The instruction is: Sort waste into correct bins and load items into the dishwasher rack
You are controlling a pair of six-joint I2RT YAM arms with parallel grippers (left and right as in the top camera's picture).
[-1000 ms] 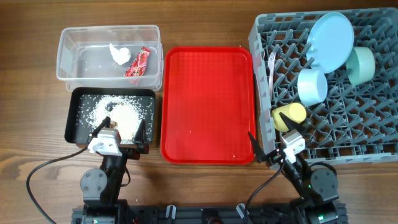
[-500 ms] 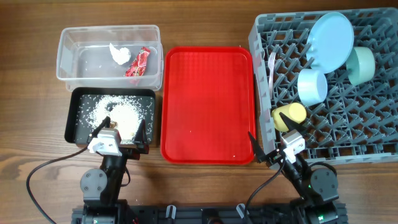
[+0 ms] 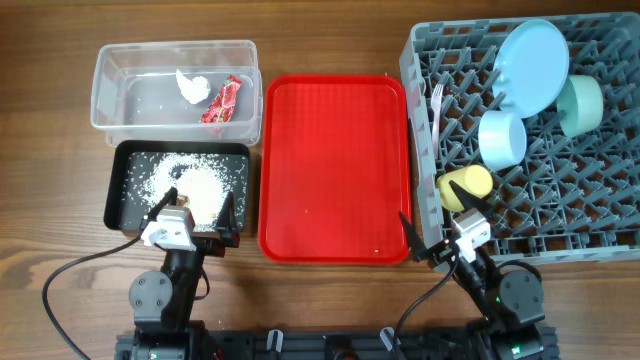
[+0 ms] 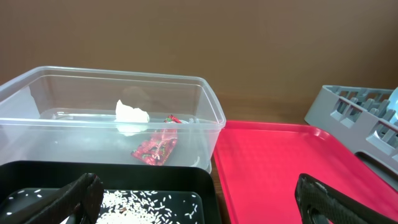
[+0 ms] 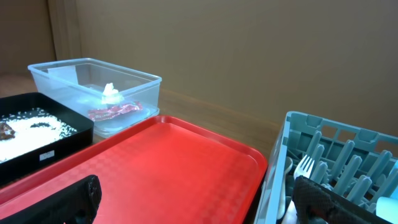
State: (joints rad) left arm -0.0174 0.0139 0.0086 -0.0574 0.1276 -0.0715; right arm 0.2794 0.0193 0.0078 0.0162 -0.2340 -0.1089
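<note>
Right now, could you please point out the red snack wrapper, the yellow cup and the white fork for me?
red snack wrapper (image 3: 221,101), overhead view, middle of the wrapper inside the clear tub.
yellow cup (image 3: 468,186), overhead view, side of the cup lying in the rack.
white fork (image 3: 437,108), overhead view, upper handle just below the tines.

A bare red serving tray (image 3: 335,165) fills the centre, an open lane running from 6 to 12 o'clock. At 9 o'clock a black tray (image 3: 243,190) and clear tub (image 3: 108,95) wall it in. At 3 o'clock the tall grey rack (image 3: 420,120) blocks that side. Bare wooden tabletop (image 3: 50,200) lies at far 9 o'clock.
</note>
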